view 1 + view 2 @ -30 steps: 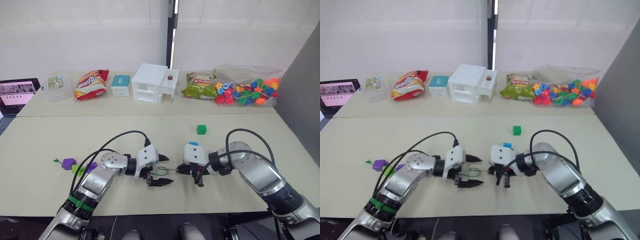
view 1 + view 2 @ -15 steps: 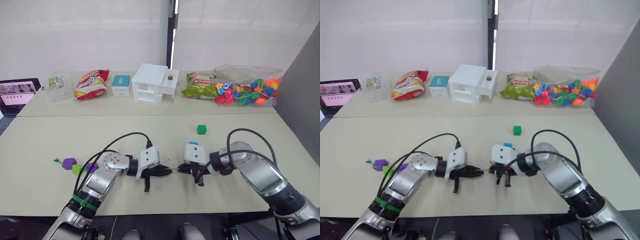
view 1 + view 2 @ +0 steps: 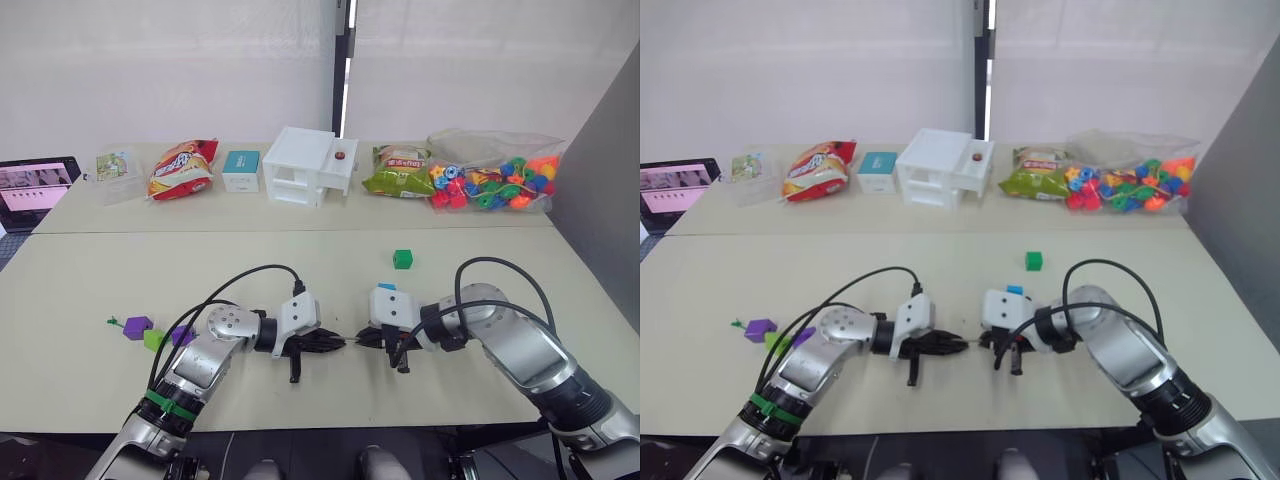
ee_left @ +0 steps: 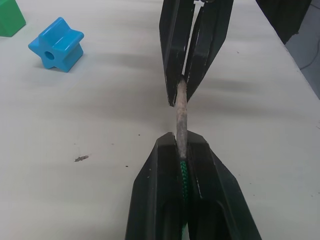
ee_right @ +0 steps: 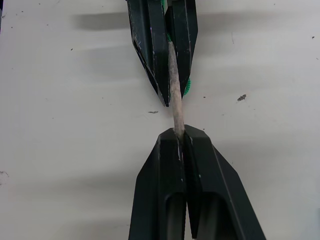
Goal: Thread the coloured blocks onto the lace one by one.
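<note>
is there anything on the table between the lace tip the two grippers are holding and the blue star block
Nothing visible. The greyish stiff tip of the thin green lace is pinched between the left gripper and the right gripper. The blue star-shaped plastic block lies off to one side, with only bare table between.

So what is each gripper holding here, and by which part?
Both the left gripper and right gripper are shut on the lace's stiff greyish tip, one at each end.

A white drawer box (image 3: 309, 165), red snack bag (image 3: 181, 168), green packet (image 3: 398, 181) and clear bead bag (image 3: 495, 182) are lined along the far table.
</note>
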Robot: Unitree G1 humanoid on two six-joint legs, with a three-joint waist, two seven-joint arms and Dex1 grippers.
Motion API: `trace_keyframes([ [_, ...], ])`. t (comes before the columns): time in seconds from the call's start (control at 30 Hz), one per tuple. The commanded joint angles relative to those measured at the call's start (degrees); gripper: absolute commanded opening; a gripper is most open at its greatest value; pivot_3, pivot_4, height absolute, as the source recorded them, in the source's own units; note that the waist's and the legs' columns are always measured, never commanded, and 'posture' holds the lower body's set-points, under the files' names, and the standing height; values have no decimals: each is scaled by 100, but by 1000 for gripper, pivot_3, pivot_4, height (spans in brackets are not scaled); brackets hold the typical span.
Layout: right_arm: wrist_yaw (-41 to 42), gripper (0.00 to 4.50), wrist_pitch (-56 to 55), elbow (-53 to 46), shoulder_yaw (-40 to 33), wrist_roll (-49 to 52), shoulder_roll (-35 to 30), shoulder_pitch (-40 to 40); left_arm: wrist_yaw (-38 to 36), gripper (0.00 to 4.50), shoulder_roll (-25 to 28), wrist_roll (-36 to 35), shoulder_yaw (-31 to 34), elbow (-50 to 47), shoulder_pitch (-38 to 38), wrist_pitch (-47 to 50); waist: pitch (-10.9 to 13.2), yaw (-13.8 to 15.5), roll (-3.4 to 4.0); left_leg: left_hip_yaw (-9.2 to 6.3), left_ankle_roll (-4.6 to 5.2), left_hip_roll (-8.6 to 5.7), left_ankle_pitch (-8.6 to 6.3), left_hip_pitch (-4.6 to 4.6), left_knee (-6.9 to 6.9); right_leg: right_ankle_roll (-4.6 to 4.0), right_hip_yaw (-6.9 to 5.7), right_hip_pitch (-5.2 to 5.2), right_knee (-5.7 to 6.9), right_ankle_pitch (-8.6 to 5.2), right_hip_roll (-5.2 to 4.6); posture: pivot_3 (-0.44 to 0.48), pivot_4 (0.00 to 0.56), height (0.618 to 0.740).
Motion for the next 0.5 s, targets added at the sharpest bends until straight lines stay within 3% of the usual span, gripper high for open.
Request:
trace_keyframes([
  [0.03, 22, 0, 8, -183, -104, 18, -77, 39, -26, 656, -5, -284, 250, -314, -98, 126, 0, 0, 0, 0, 0, 0, 0, 0, 0, 0, 0, 0, 0, 0, 0, 0, 150, 740],
  [0.2, 17, 0, 26, -226, -115, 26, -111, 77, 64, 2230, 20, -156, 204, -298, -113, 88, 0, -1, 0, 0, 0, 0, 0, 0, 0, 0, 0, 0, -1, 0, 0, 0, 150, 740],
  [0.43, -4, 0, 40, -228, -120, 28, -109, 78, -75, 2230, 56, -183, 159, -265, -113, 77, 0, 1, 0, 0, 0, 0, 0, 0, 0, 0, 0, 0, -1, 0, 0, 0, 150, 740],
  [0.5, -9, 0, 49, -241, -130, 36, -110, 80, -69, 1677, 45, -160, 155, -236, -110, 70, 0, 0, 0, -1, 0, 0, 0, 0, 0, 0, 0, 0, -1, 0, 0, 0, 150, 740],
])
